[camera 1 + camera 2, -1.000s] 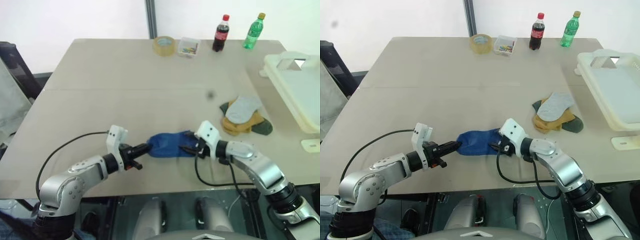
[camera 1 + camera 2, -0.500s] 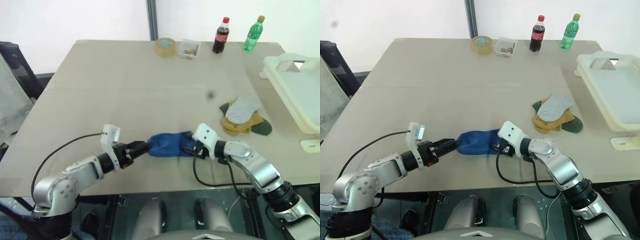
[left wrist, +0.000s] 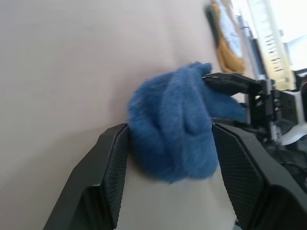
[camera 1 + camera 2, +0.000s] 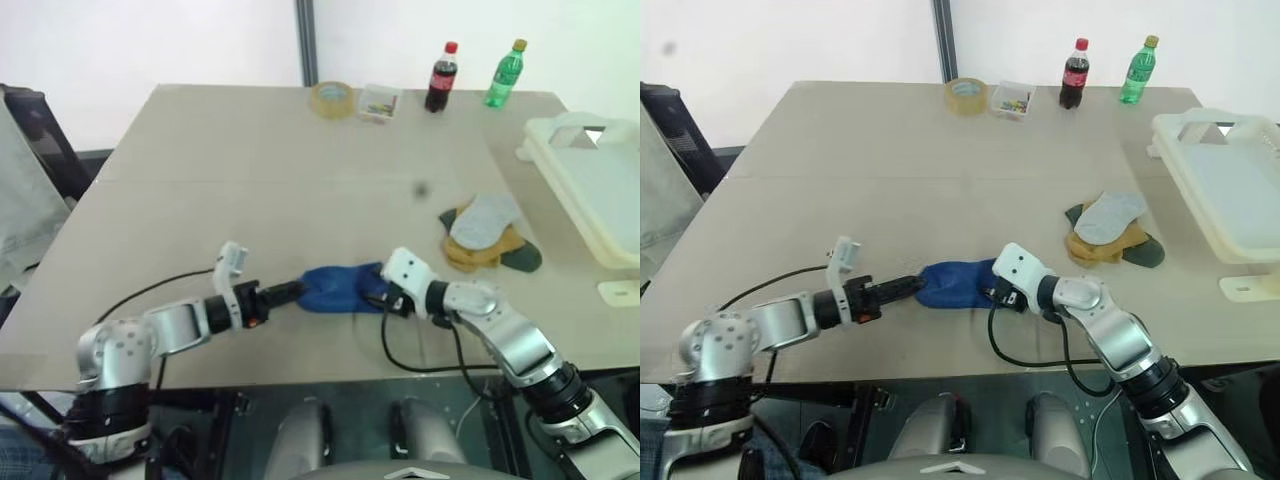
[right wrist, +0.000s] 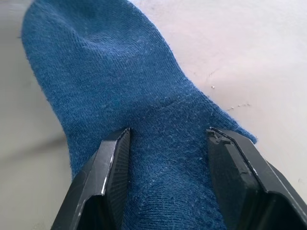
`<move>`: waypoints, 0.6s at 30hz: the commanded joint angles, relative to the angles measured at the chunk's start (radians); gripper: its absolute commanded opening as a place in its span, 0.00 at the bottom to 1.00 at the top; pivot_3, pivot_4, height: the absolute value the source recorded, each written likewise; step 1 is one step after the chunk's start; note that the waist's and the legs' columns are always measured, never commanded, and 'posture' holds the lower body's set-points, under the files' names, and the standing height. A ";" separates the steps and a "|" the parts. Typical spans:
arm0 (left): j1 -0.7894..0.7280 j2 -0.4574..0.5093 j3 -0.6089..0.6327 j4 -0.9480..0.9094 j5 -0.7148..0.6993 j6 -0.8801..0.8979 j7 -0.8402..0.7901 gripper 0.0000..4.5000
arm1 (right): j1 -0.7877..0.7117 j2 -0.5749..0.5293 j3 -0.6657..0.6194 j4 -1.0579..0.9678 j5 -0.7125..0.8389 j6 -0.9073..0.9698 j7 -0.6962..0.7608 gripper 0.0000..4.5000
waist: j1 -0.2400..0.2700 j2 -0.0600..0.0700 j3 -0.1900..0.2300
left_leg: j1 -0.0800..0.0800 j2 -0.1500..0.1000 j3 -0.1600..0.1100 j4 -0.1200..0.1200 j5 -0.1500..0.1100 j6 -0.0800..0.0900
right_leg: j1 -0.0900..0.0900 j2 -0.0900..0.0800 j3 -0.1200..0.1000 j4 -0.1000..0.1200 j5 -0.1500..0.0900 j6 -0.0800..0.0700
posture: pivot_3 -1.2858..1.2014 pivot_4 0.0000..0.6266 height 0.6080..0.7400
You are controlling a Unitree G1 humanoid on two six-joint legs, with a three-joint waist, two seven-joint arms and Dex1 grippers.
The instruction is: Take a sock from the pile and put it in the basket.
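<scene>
A blue sock [image 4: 335, 288] lies on the table near the front edge, apart from the pile [image 4: 487, 235] of grey, mustard and dark green socks to its right. My left gripper [image 4: 290, 293] is open at the sock's left end, and the bunched toe [image 3: 175, 139] sits between its fingers [image 3: 112, 177]. My right gripper [image 4: 380, 298] is open at the sock's right end; the flat cloth [image 5: 120, 72] lies between and under its fingers [image 5: 112, 163]. The white basket [image 4: 566, 200] stands at the table's right edge, beyond the pile.
At the far edge stand a tape roll [image 4: 331, 99], a small clear box [image 4: 377, 101], a cola bottle [image 4: 439, 77] and a green bottle [image 4: 505, 73]. A small white piece [image 4: 620, 292] lies by the basket's near corner. The table's front edge runs just below both grippers.
My left gripper has gone from shut at the sock's left tip to open around it, and its wrist has rolled. The right gripper and the sock have stayed put.
</scene>
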 commanded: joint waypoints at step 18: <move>-0.139 -0.208 0.083 0.160 -0.365 0.107 0.049 0.65 | 0.006 -0.012 -0.012 0.031 -0.046 0.075 -0.019 0.57 | 0.000 0.000 0.000 | -0.001 0.000 0.000 -0.002 0.002 0.003 | 0.000 -0.002 0.000 -0.002 0.000 0.000 | 0.52 0.24 1.00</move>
